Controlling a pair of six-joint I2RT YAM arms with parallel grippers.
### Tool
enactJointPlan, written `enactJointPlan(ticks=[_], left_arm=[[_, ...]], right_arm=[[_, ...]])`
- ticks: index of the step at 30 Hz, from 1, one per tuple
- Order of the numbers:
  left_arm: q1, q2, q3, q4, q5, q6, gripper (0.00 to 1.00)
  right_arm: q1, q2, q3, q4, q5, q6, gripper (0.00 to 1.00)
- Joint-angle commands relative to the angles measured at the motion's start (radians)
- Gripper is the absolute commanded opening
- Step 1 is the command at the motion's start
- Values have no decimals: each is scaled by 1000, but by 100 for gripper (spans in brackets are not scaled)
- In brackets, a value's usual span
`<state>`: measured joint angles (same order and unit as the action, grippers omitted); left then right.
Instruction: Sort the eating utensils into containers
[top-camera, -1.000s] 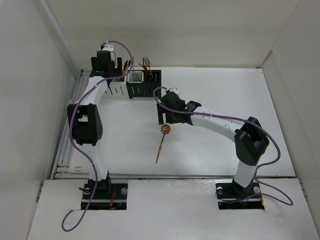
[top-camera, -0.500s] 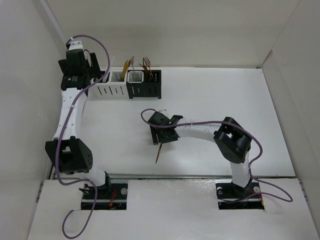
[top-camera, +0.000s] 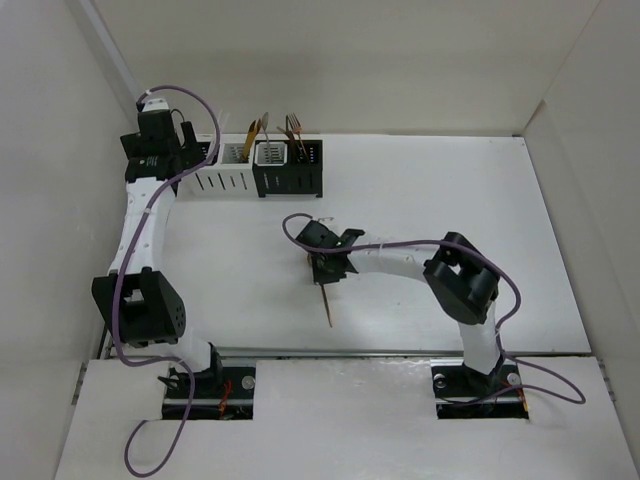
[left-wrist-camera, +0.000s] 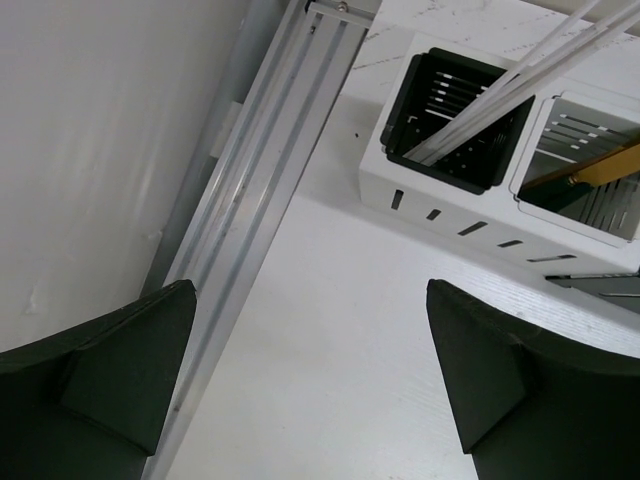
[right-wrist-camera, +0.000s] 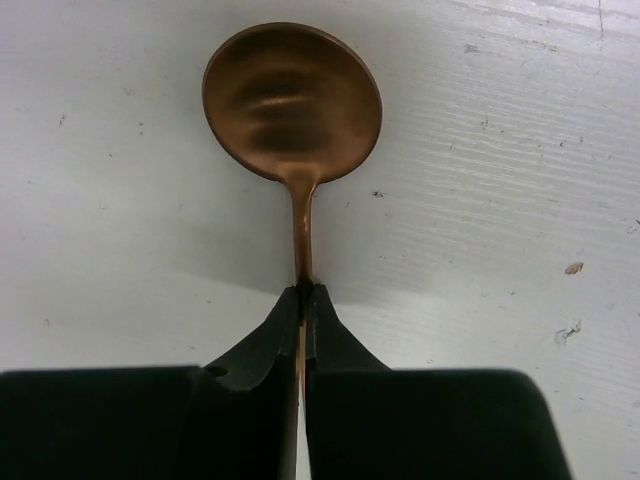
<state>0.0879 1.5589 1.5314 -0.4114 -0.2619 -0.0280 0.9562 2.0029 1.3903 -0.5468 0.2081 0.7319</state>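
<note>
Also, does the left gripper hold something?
No, the left gripper is open, with nothing held between its fingers.

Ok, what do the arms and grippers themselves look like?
Both arms alike: the left arm and right arm have white links with black joint housings, a purple cable looping along each. Gripper fingers are matte black, flat wedges.

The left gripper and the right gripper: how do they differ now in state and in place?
The left gripper stands open and empty; the right gripper is shut on the copper spoon. The left gripper hangs beside the containers; the right gripper is far from them. Both have dark fingers.
</note>
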Motion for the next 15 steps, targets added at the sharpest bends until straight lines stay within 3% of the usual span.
enactJointPlan(ticks=[1,4,12,15], left_arm=[[18,-33,39,-3,1,-15,100],[18,-33,48,-12,1,5,100],[18,-11,137,-59,10,14,100],[27,-2,164,-78,10,14,100]], right_arm=[[-37,100,-131,-51,-32,52,0],[-27,-7,-155,-12,77,-11,0],[3,-409,-28,201,299,-415,0],[3,-420,85,327,323,-521,0]])
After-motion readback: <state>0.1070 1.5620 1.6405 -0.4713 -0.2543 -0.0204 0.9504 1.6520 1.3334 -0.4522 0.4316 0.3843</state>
